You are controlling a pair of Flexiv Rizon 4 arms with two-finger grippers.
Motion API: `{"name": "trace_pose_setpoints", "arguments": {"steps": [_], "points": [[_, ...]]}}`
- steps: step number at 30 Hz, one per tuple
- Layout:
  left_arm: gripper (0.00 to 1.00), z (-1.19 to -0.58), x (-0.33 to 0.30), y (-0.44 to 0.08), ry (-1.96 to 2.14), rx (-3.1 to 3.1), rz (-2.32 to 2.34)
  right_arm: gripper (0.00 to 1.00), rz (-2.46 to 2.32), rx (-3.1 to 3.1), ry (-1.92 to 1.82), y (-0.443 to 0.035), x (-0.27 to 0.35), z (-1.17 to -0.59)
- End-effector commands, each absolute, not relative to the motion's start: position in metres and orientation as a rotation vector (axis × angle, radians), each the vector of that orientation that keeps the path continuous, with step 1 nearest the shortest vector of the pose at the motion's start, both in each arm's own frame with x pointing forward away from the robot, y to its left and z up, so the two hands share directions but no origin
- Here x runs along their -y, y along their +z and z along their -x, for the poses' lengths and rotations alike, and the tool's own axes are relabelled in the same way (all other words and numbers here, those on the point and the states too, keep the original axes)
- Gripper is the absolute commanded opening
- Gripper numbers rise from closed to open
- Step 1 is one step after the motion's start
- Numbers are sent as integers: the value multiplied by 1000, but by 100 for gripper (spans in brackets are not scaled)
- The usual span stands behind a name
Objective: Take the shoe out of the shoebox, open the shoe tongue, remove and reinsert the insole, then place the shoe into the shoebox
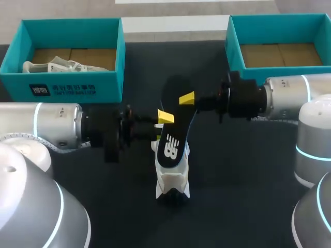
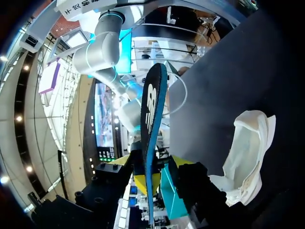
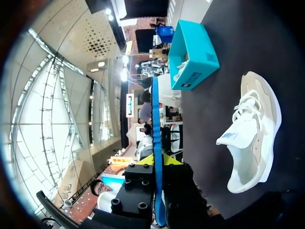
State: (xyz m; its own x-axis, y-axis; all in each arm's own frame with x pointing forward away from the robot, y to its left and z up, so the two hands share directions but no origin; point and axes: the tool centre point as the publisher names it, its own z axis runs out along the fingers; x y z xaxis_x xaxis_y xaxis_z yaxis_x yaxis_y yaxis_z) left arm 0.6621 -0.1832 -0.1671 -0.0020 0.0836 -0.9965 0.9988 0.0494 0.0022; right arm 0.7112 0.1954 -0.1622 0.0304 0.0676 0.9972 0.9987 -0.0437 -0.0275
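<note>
A black insole with a blue underside hangs in the air over the middle of the table. My right gripper is shut on its far end; in the right wrist view its yellow tips press the insole's thin edge from both sides. My left gripper stands at the insole's middle, open; in the left wrist view its fingers sit apart on either side of the insole. The white shoe rests on the dark table under the insole, also visible beside each gripper.
A teal shoebox at the back left holds another white shoe. A second teal shoebox at the back right shows only its cardboard floor. Both arms are held high over the table, left and right of the shoe.
</note>
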Motion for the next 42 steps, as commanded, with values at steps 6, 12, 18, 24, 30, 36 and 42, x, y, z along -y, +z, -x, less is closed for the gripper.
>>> {"name": "trace_pose_setpoints", "arguments": {"steps": [6,12,18,24,30,36,42], "points": [[100,-658,143,-164,-1081,-1421,-1197,0,1343,1218,-1172,-167,-191,-708],[100,-665,135,-151,-1038,-1575,-1212,0,1353,1231,-1159,-171,-192,-709],[100,-671,138,-137,-980,-1709,-1269,0,1350,1237,-1157,-175,-195,-708],[100,-677,143,-123,-903,-1905,-1374,0,1351,1265,-1135,-181,-198,-706],[100,-684,155,-112,-668,-2087,-1552,0,1345,1303,-1106,-186,-203,-705],[100,-684,169,-103,-500,-2168,-1720,0,1344,1334,-1079,-191,-207,-704],[100,-686,175,-103,-378,-2190,-1883,0,1348,1345,-1095,-190,-205,-706]]}}
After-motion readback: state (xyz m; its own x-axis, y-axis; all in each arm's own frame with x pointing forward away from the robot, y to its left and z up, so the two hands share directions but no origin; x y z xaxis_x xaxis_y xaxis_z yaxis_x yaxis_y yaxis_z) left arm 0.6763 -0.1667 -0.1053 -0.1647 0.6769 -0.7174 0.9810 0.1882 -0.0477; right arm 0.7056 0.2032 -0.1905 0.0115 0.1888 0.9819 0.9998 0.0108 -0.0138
